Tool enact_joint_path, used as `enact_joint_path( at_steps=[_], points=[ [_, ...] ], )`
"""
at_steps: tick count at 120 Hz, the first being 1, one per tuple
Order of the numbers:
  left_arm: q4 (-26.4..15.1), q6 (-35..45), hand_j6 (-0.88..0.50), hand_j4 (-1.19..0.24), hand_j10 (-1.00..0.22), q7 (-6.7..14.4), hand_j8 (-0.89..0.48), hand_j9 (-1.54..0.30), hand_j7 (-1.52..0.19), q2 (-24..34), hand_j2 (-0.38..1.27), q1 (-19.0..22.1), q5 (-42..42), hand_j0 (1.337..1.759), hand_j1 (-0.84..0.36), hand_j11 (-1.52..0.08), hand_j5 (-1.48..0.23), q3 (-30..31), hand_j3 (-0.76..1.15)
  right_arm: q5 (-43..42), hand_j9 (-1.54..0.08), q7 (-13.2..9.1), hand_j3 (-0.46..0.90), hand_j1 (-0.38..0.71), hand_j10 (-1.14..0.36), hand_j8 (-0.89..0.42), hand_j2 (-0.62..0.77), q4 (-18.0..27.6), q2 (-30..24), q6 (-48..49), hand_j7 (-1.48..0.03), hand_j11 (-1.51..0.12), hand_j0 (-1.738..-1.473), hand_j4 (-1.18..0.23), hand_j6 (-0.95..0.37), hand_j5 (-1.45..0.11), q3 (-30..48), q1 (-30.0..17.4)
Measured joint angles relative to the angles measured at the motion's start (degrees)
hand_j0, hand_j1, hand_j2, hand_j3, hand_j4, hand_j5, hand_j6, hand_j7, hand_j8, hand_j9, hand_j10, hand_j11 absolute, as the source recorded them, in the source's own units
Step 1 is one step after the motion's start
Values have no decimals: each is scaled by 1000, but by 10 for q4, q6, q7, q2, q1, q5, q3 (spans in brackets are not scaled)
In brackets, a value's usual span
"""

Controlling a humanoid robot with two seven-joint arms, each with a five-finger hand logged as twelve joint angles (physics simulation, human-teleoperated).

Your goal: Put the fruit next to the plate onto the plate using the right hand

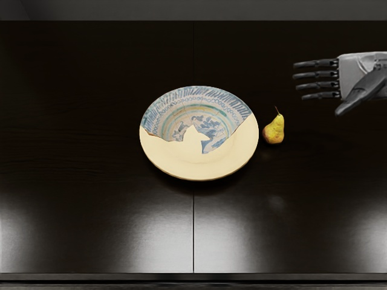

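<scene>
My right hand [326, 81] hangs at upper right, fingers spread and empty, ready to grasp. The pear [274, 128] stands just right of the plate [181, 163], centre frame.

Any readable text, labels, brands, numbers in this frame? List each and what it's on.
None readable. The round cream plate carries only a blue painted pattern, no letters. The small yellow pear, the dark glossy table and the grey right hand, fingers spread, show no markings.
</scene>
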Motion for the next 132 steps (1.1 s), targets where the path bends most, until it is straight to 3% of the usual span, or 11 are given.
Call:
enact_joint_path(
  at_steps=[38,58,80,108,132],
  points=[
    [0,0,0,0,0,0,0,0,0,0,0,0,0,1658,349,0,0,0,0,-13,-35,0,0,-316,-26,-26,-6,0,20,0,-36,-35,-1658,-26,-25,-35,-3,17],
    [0,0,0,0,0,0,0,0,0,0,0,0,0,1658,349,0,0,0,0,-94,-36,0,0,-316,-27,-26,-6,1,60,0,-36,-36,-1658,-26,-26,-36,-19,66],
    [0,0,0,0,0,0,0,0,0,0,0,0,0,1658,349,0,0,0,0,-186,-36,0,0,-316,-28,-28,-6,0,88,0,-36,-36,-1658,-28,-28,-36,-95,146],
    [0,0,0,0,0,0,0,0,0,0,0,-1,0,1658,349,0,0,1,0,-287,-37,0,0,-315,-30,-30,-6,-9,105,-5,-37,-37,-1658,-30,-31,-37,-136,172],
    [0,0,0,0,0,0,0,0,0,0,0,0,0,1658,349,0,0,1,0,-342,-38,0,0,-315,-31,-32,-6,-9,131,-121,-38,-38,-1658,-32,-32,-38,-213,199]
  ],
)
